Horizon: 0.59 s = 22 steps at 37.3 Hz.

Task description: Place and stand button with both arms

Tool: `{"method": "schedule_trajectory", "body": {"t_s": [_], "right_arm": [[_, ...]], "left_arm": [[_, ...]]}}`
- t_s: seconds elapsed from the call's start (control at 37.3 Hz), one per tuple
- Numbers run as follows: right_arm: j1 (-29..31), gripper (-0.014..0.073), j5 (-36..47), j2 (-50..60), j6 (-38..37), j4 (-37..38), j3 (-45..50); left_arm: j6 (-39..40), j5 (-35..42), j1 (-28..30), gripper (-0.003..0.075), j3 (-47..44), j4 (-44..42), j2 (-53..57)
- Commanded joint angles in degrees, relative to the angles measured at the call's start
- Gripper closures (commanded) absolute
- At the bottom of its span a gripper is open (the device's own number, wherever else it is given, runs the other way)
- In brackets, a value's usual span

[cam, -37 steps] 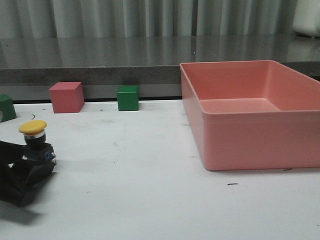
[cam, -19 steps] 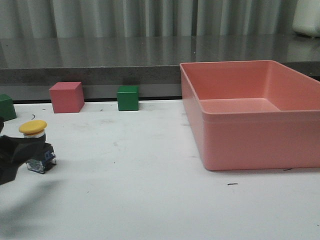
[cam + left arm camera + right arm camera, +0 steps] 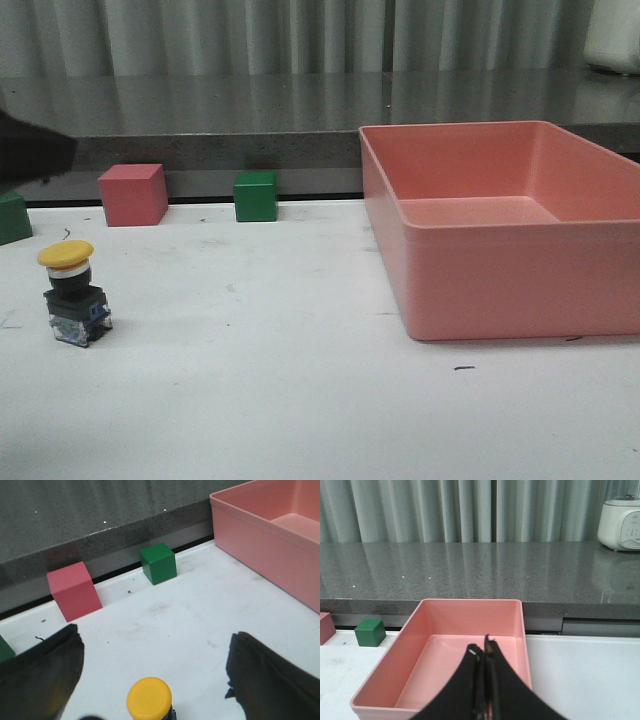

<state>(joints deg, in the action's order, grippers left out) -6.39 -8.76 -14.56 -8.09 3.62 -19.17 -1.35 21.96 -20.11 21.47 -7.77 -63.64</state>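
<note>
Standing upright on its base, the button (image 3: 149,698) sits untouched well below the wide-open left hand (image 3: 150,680) fingers

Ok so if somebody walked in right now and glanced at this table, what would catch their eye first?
Probably the big pink bin, open and with nothing in it, filling the table's right side. Next, the yellow-capped button standing upright alone at the near left, with the left hand open above it. A pink cube and a green cube sit along the back edge.

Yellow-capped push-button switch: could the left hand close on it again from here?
Not without coming down first: the left hand is open, fingers well above the yellow-capped push-button switch, with nothing between.
</note>
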Motion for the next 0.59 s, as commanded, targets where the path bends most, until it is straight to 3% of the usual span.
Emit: {"method": "schedule_trajectory", "body": {"t_s": [0.0,0.29,0.4,0.56], "right_arm": [[0.35,0.0664,4.82,-0.37,0.48,0.57,-1.51],[0.35,0.0664,4.82,-0.37,0.48,0.57,-1.51],[0.35,0.0664,4.82,-0.37,0.48,0.57,-1.51],[0.35,0.0664,4.82,-0.37,0.48,0.57,-1.51]], "left_arm": [[0.8,-6.87,-0.61,0.0153,5.81,2.91,6.58],[0.8,-31.78,-0.61,0.0182,12.06,5.23,23.97],[0.8,-38.21,-0.61,0.0279,12.33,5.23,29.49],[0.8,-45.51,-0.61,0.0507,12.33,5.23,37.18]]}}
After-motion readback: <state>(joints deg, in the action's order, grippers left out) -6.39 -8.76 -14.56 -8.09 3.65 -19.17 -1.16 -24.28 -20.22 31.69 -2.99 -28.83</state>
